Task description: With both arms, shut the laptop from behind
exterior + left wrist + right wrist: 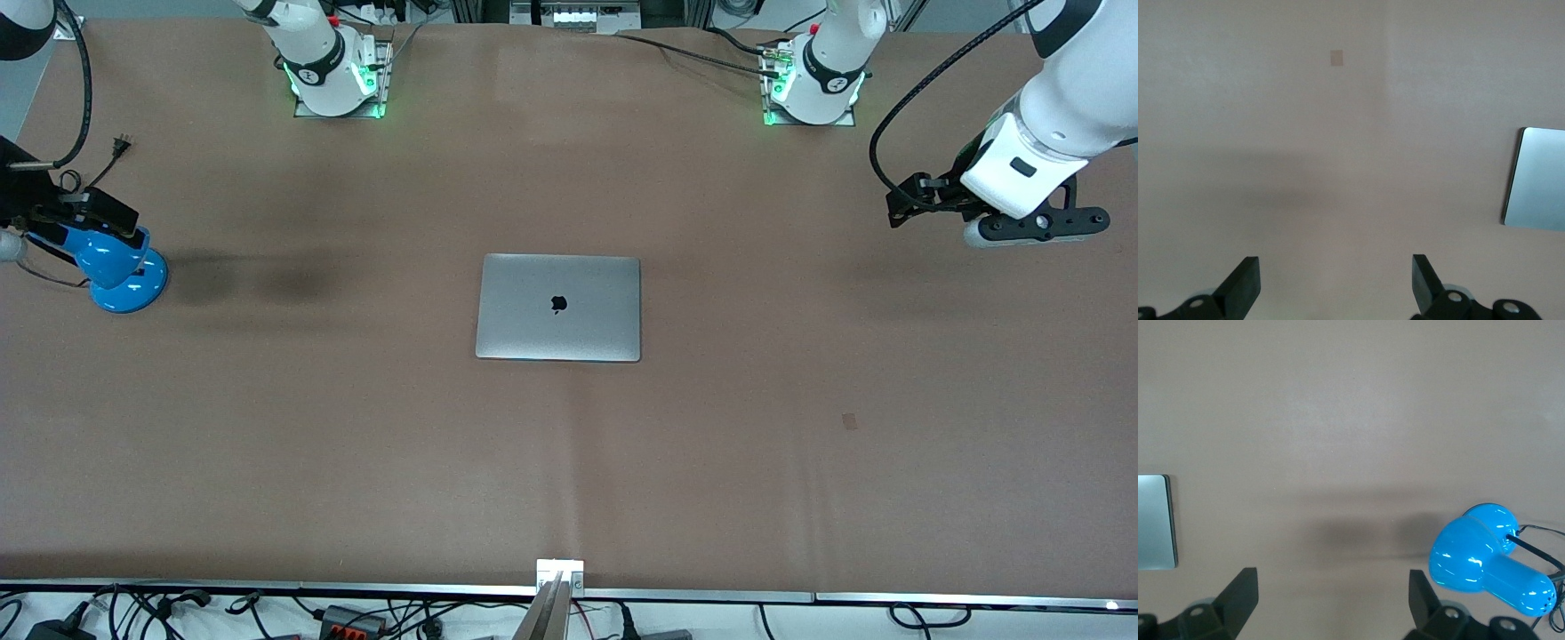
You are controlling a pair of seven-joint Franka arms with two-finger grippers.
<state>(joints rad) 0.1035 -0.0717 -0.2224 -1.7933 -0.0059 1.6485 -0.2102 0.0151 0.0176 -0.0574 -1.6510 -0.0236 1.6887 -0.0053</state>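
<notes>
The silver-grey laptop (558, 308) lies shut and flat in the middle of the table, its lid with the black apple logo facing up. A corner of it shows in the left wrist view (1538, 179) and an edge in the right wrist view (1153, 521). My left gripper (1031, 227) hangs over bare table toward the left arm's end, well apart from the laptop. In its wrist view it (1335, 283) is open and empty. My right gripper (53, 213) hangs over the right arm's end of the table, by a blue lamp. In its wrist view it (1331, 597) is open and empty.
A blue desk lamp (120, 267) with a black cord stands at the right arm's end of the table and shows in the right wrist view (1485, 560). A small darker patch (850, 420) marks the brown table cover (356, 444). Cables lie along the table's near edge.
</notes>
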